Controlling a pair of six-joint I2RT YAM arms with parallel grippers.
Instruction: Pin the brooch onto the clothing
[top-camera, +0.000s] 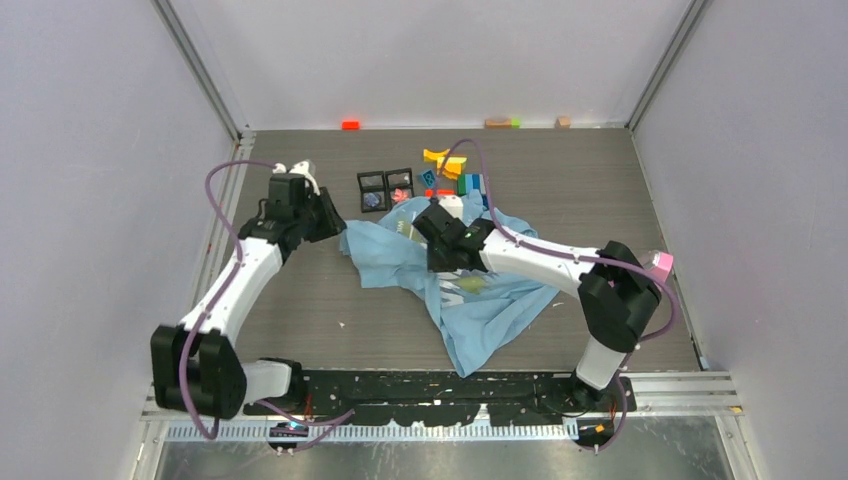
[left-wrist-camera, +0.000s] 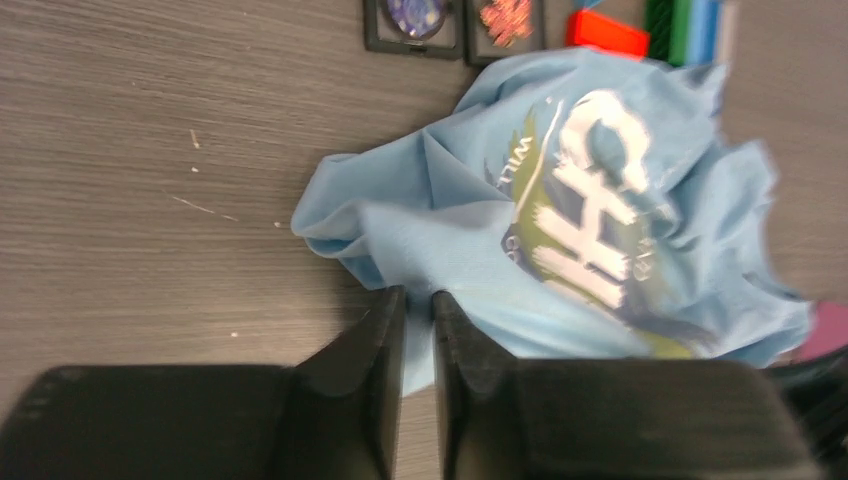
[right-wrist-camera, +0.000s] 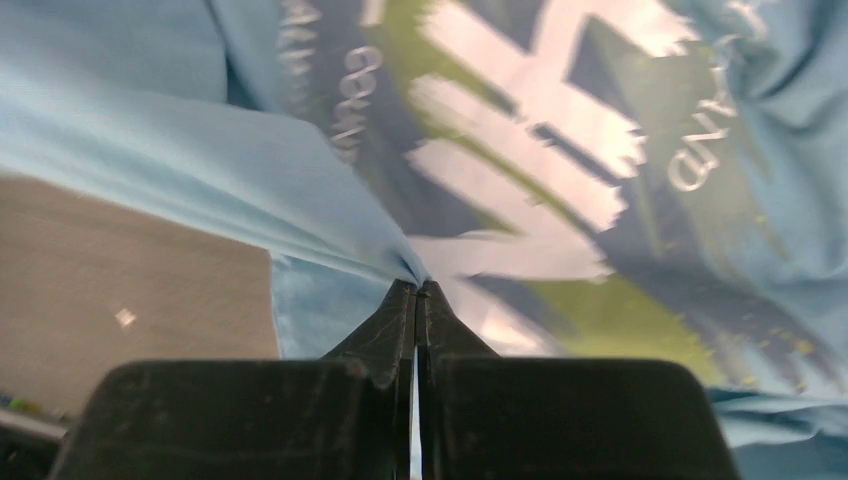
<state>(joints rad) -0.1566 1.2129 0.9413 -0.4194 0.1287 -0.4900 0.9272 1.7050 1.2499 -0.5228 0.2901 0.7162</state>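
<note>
The clothing (top-camera: 485, 295), a light blue T-shirt with white lettering and yellow-green streaks, lies crumpled mid-table. My left gripper (top-camera: 338, 225) is at its left edge; in the left wrist view its jaws (left-wrist-camera: 418, 300) stand nearly closed with nothing held between them. My right gripper (top-camera: 425, 218) is over the shirt's upper part; in the right wrist view it (right-wrist-camera: 416, 290) is shut on a pinched ridge of the shirt (right-wrist-camera: 300, 180), lifted into a peak. The brooch (left-wrist-camera: 505, 18), pinkish-red, sits in a small black box just behind the shirt, and also shows in the top view (top-camera: 400, 195).
A second black box (top-camera: 373, 190) holds a bluish round ornament. Coloured toy blocks (top-camera: 455, 170) lie behind the shirt. A red block (top-camera: 350, 124) and other small blocks (top-camera: 500, 122) sit along the back wall. Metal rails border the table's left and right sides.
</note>
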